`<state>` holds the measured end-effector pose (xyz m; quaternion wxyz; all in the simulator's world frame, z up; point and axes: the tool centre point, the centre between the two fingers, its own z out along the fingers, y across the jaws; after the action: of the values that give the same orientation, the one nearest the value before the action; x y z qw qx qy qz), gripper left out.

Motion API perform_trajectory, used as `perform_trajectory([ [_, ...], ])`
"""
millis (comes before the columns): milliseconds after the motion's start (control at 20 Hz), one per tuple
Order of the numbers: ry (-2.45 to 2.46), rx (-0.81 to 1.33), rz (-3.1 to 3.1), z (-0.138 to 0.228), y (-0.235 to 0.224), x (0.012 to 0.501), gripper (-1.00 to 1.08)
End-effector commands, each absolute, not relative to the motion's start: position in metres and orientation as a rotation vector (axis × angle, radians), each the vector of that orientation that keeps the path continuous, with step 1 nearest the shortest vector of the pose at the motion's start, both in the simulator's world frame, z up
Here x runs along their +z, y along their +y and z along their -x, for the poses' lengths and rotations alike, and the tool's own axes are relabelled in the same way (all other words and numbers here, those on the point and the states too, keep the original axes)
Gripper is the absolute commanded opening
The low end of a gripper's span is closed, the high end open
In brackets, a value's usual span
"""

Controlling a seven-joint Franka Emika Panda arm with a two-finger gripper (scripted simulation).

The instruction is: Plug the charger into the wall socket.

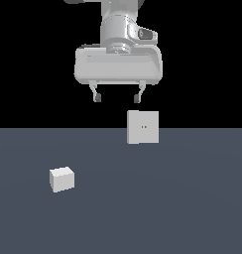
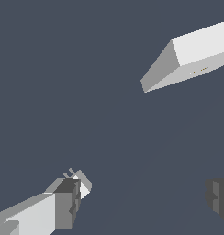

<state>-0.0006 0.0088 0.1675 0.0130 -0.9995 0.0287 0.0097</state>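
The gripper (image 1: 118, 98) hangs high above the grey floor (image 1: 167, 208), its fingers spread wide with nothing between them. The charger (image 1: 62, 179), a small off-white block, sits on the floor toward the exterior view's left and nearer the camera. The wall socket (image 1: 143, 127) stands upright farther back, well apart from the charger, two yellowish dots on its face.

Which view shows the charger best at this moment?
The exterior view. There the charger sits whole on the floor, toward that view's left, apart from the wall socket and the open gripper. The wrist view shows at most a small white sliver beside one finger, too unclear to identify.
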Motion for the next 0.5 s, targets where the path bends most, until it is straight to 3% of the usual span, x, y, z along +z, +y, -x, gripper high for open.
perform_trajectory([
  [0, 0.089, 0.030, 3.114, 0.0006, 0.0087, 0.1675, 1.00],
  [450, -0.001, -0.002, 3.112, 0.0059, 0.0185, 0.1596, 1.00],
])
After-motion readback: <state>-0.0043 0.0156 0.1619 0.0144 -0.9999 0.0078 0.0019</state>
